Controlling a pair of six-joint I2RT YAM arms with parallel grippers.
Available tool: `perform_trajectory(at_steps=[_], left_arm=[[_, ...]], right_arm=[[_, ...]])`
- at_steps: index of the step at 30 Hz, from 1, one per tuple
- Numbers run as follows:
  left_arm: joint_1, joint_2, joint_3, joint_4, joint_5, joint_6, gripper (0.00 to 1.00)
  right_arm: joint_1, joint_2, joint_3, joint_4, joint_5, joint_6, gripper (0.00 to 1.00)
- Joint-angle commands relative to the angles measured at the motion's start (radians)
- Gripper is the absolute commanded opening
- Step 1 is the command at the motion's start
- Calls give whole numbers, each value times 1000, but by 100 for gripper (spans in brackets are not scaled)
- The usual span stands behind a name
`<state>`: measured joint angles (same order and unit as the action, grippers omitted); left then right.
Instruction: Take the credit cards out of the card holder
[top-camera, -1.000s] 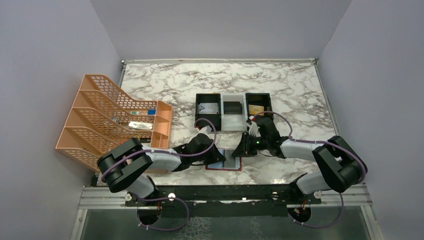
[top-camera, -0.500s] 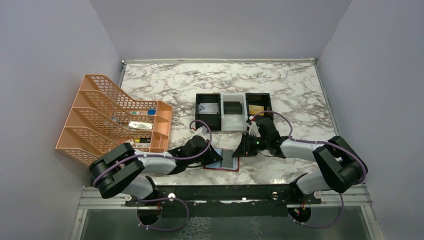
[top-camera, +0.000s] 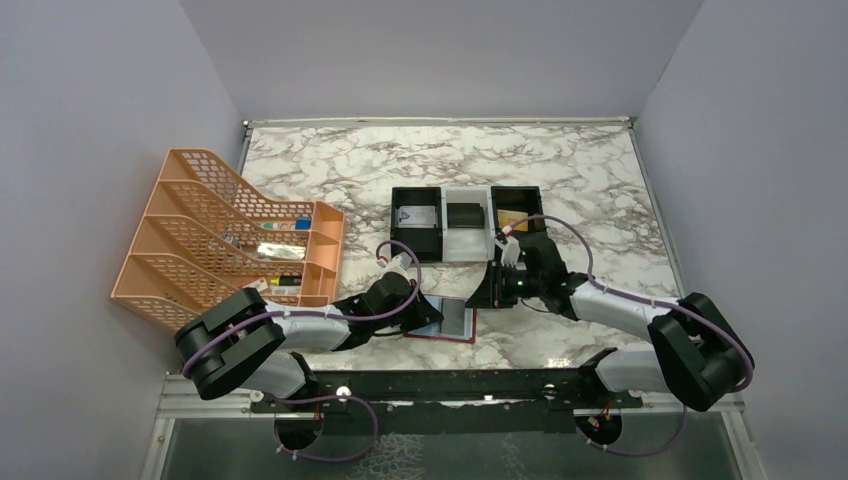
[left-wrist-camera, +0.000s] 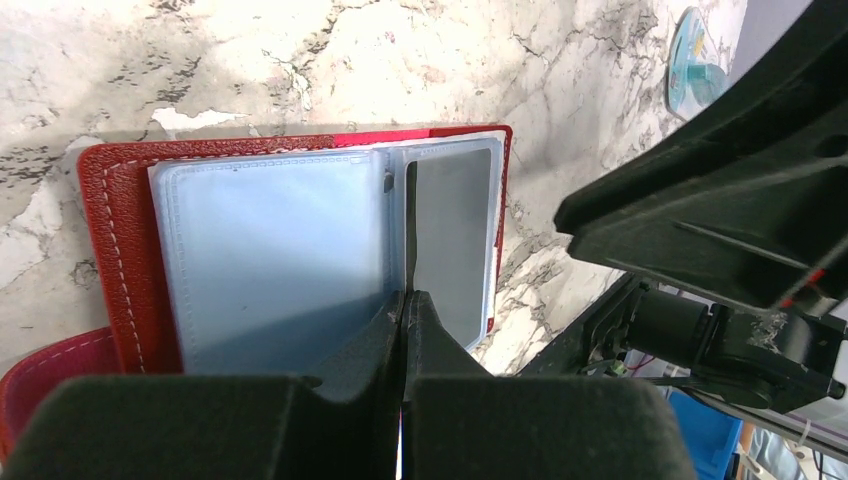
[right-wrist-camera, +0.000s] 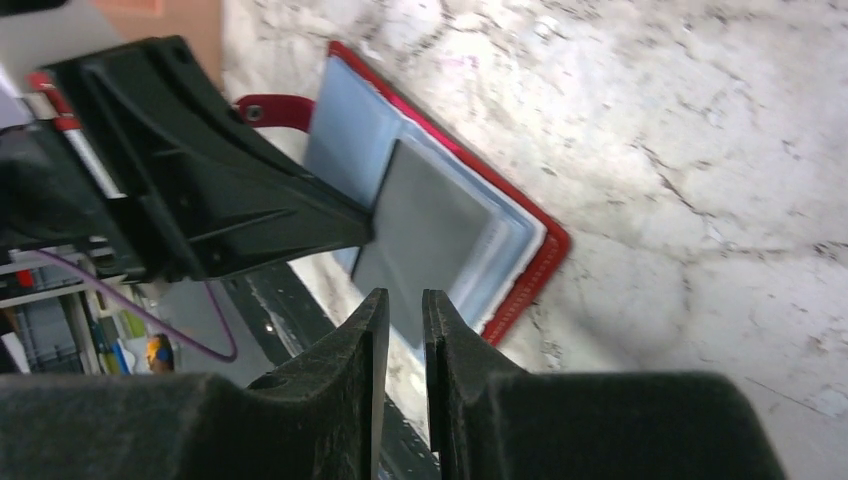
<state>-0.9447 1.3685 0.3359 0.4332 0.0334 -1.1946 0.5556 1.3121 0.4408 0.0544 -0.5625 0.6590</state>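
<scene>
The card holder (top-camera: 452, 322) lies open and flat on the marbled counter (top-camera: 590, 180), at its near edge between the two arms and well in front of the three-compartment tray (top-camera: 467, 190). It is a dark-red bifold with a brighter red border and pale stitching along the rim. Two clear, pale blue sleeve panels lie inside it. In the left wrist view the wider panel of the card holder (left-wrist-camera: 270, 260) reads light blue, while the narrower one past the fold reads flat grey. Whether a card sits in that one I cannot tell. A red snap tab (right-wrist-camera: 268, 108) sticks out from the far side in the right wrist view.

The left gripper (left-wrist-camera: 403, 312) has its jaws pressed together with no gap, its tips at the fold between the two panels. Whether they pinch a thin leaf there is unclear. The right gripper (right-wrist-camera: 400, 325) hangs over the holder's red-bordered edge, its jaws a narrow slit apart with nothing between them.

In the tray lie three credit cards: a silvery-white card (top-camera: 420, 217) in the left compartment, a black card (top-camera: 465, 215) in the middle and a gold card (top-camera: 512, 220) in the right. An orange file rack (top-camera: 230, 235) stands at the left.
</scene>
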Motion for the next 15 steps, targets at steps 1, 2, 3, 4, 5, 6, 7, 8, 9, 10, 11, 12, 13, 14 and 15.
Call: perform_trajectory(at_steps=[1,2,3,4,5,6,7,8,9,10,11,12,13,14,15], left_arm=[[-2,-3,0,6,-28,-2,0],[-2,-1,3,6,-25,-1,0],[-2,1,6,6,-24,1,0],[-2,3,7,6,-23,2,0],[-2,4,10,6,-21,2,0],[-2,7,10,6,-19,4,0],[-2,7,10,6,-20,3,0],[-2,6,10,6,-20,2,0],[-2,4,9,6,-21,2,0],[-2,2,6,6,-22,1,0],[-2,1,6,6,-22,1,0],[-2,-2,3,4,-23,1,0],[-3,-4,2,4,-24,2,0],[-2,-8,0,4,-25,2,0],[-2,-12,-3,4,-27,2,0]], right_arm=[[15,-19,17,59,-60,35,20],[18,0,21,61,-66,34,20],[24,19,23,69,-77,34,20],[29,43,23,82,-85,35,20],[36,66,23,98,-103,35,20],[42,86,22,110,-108,36,20],[44,108,23,111,-105,38,20],[45,122,24,105,-90,41,20],[44,136,23,95,-71,43,20],[44,146,18,96,-57,44,20],[44,154,14,94,-44,45,20],[45,162,13,78,-27,42,20],[45,171,13,64,-6,38,20],[44,175,13,46,15,31,20],[44,177,15,23,44,26,20]])
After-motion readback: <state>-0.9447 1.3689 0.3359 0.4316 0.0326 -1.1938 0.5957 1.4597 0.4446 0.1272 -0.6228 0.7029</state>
